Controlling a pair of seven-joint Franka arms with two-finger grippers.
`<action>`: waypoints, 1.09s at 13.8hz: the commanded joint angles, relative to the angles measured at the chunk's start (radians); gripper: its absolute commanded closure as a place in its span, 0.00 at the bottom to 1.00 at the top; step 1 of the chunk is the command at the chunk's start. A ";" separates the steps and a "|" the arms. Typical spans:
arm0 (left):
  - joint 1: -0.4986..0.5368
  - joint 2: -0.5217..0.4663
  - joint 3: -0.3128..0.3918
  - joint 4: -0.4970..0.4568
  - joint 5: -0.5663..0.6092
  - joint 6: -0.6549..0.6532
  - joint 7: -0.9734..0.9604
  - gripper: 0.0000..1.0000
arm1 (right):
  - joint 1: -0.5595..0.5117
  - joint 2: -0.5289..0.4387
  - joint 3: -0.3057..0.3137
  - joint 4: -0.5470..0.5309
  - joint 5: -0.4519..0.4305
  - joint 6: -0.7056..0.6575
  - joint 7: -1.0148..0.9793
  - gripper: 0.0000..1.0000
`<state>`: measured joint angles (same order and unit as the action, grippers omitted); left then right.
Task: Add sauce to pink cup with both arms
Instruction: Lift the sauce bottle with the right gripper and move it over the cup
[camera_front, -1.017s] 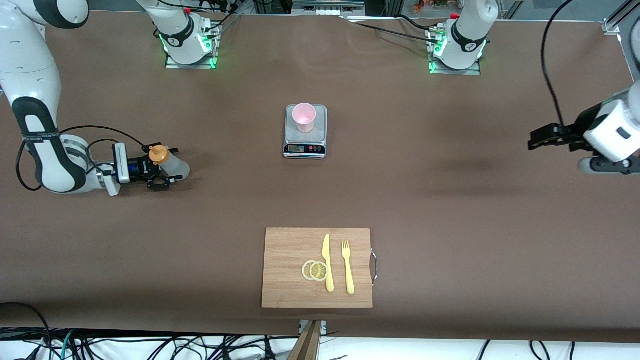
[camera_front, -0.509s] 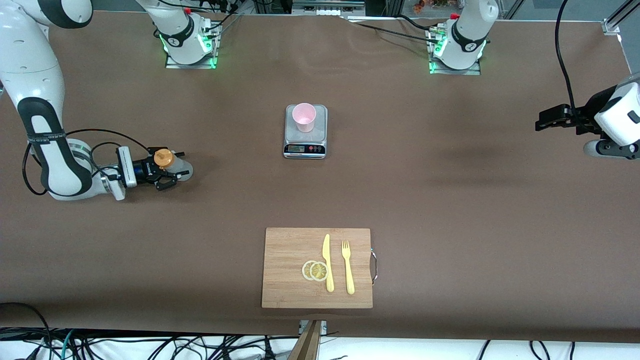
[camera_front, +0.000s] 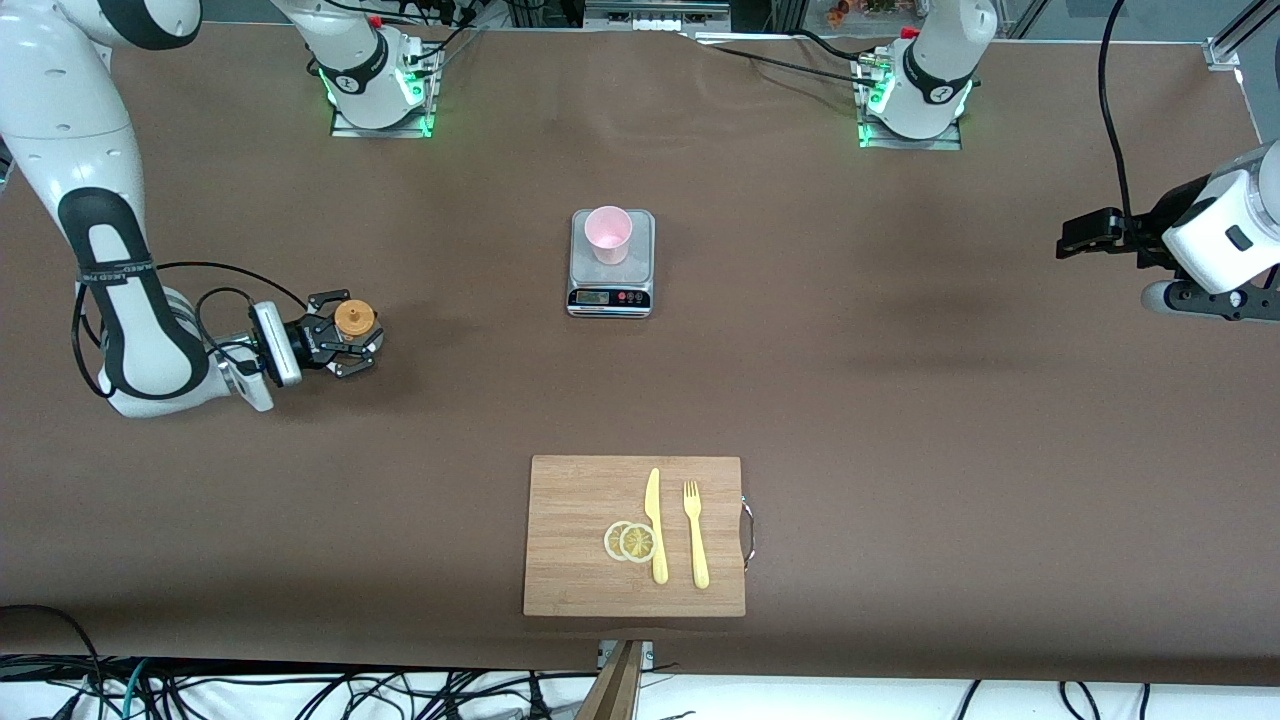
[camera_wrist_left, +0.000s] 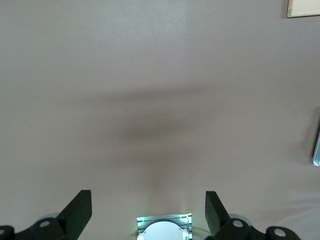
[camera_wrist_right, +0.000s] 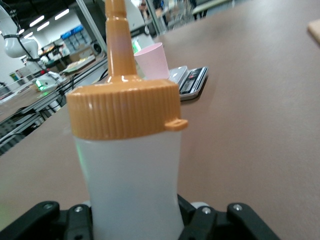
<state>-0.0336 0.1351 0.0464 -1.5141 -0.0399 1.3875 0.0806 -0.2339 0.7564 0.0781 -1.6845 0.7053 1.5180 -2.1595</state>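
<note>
The right claw (camera_front: 345, 340) is clamping the sauce bottle (camera_front: 353, 322) low on its body, keeping the orange nozzle free for squeezing, at the right arm's end of the worktop (camera_front: 900, 400). The pink cup (camera_front: 608, 233) is standing on the scale (camera_front: 611, 290), well apart. The left claw (camera_front: 1085, 238) is hanging released, waiting over the worktop's other end.

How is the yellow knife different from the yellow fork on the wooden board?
The knife ends in a smooth flat blade, while the fork ends in prongs. The knife looks a little longer, and its tip lies farther from the front camera than the fork's tip. The knife touches a lemon slice, while the fork lies apart from the slices. Both are pale yellow and lie side by side on the cutting board.
</note>
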 joint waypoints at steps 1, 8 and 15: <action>-0.005 0.008 -0.008 0.015 0.031 -0.018 0.019 0.00 | 0.086 -0.142 0.000 -0.018 -0.104 0.001 0.201 0.98; -0.017 0.021 -0.005 0.049 0.034 -0.018 0.021 0.00 | 0.375 -0.307 0.006 -0.008 -0.453 0.030 0.669 0.97; -0.019 0.027 -0.005 0.057 0.028 -0.018 0.016 0.00 | 0.476 -0.307 0.204 0.011 -0.707 0.025 1.077 0.97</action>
<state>-0.0463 0.1465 0.0388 -1.4925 -0.0391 1.3876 0.0821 0.2197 0.4651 0.2492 -1.6742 0.0505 1.5536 -1.1800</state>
